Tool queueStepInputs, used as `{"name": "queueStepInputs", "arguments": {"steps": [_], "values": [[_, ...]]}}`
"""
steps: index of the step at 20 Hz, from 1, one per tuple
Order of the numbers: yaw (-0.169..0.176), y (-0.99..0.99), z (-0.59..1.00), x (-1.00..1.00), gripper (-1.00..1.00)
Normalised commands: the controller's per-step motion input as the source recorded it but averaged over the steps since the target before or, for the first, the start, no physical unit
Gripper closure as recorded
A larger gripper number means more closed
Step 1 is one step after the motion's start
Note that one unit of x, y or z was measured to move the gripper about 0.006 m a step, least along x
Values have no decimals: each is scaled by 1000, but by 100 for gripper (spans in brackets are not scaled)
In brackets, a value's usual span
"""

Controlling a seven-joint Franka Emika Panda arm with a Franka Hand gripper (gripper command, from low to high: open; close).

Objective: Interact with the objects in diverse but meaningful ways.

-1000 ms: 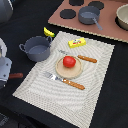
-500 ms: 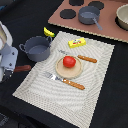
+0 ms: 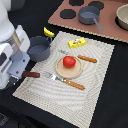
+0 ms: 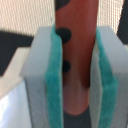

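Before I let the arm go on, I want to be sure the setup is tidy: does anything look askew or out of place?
Mostly tidy: the tomato sits on the round board, with the utensils lying on the mat. One oddity: the banana lies off the mat on the dark table, behind the two-handled pot. The sausage is between the gripper's pads.

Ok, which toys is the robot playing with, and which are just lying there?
For the job: brown sausage.

Lying about: red tomato, yellow banana, yellow packet, two-handled pot, long-handled saucepan, striped mat, round wooden board, orange-handled cutlery, toy hob.
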Motion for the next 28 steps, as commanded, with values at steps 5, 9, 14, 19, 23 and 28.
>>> {"name": "queueStepInputs", "arguments": {"steps": [5,9,14,19,23,28], "values": [[-41,-6,158,1000,100],[-33,-13,139,1000,100],[-32,-126,37,998,100],[-66,-278,-27,871,100],[-41,-136,-56,576,100],[0,-3,58,574,100]]}}
